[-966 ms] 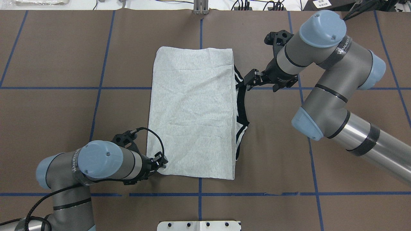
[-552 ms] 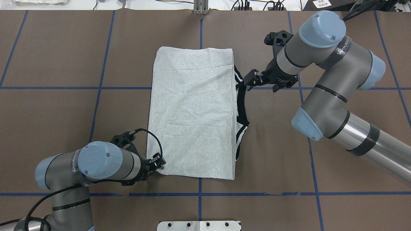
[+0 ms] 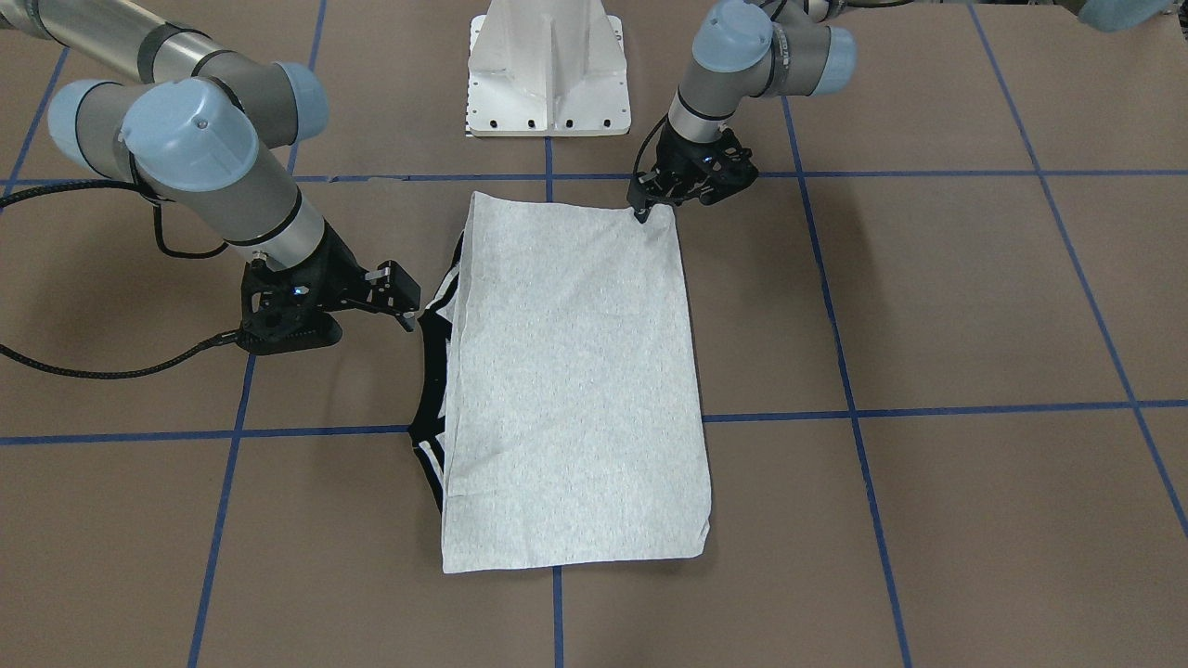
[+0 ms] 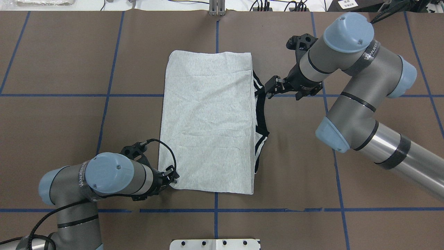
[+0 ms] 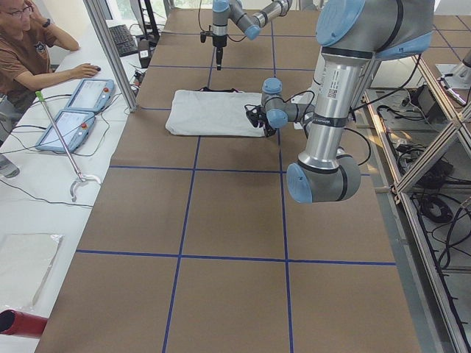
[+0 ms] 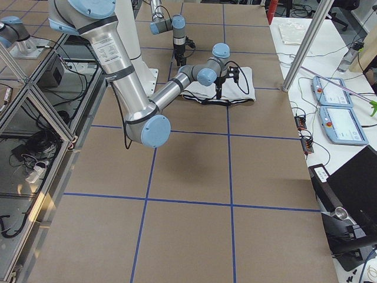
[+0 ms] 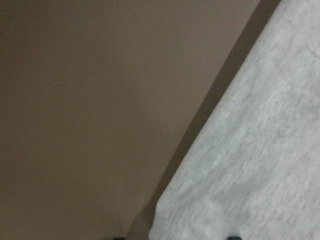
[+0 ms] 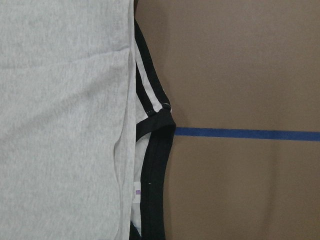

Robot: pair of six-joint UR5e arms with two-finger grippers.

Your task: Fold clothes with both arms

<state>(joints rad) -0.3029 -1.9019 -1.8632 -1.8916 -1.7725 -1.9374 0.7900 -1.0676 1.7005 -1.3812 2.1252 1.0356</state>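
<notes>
The grey T-shirt (image 4: 208, 121) lies flat on the brown table, folded into a long rectangle with its plain side up, so the print is hidden. Its black collar and striped shoulders (image 4: 261, 111) stick out along the right edge. My left gripper (image 4: 175, 177) is low at the shirt's near left corner. In the left wrist view two fingertips stand apart on either side of that corner (image 7: 165, 210), so it is open. My right gripper (image 4: 267, 89) hovers beside the collar (image 8: 155, 150), not touching it, and appears open and empty. In the front view the left gripper (image 3: 642, 215) is on the right and the right gripper (image 3: 408, 315) on the left.
The white pedestal base (image 3: 548, 70) stands at the robot's edge of the table. Blue tape lines (image 4: 104, 95) grid the brown surface. An operator (image 5: 29, 44) sits with two tablets (image 5: 73, 114) at the far side.
My left gripper has shifted slightly leftward at the shirt's near corner. The right gripper and the shirt have barely moved.
</notes>
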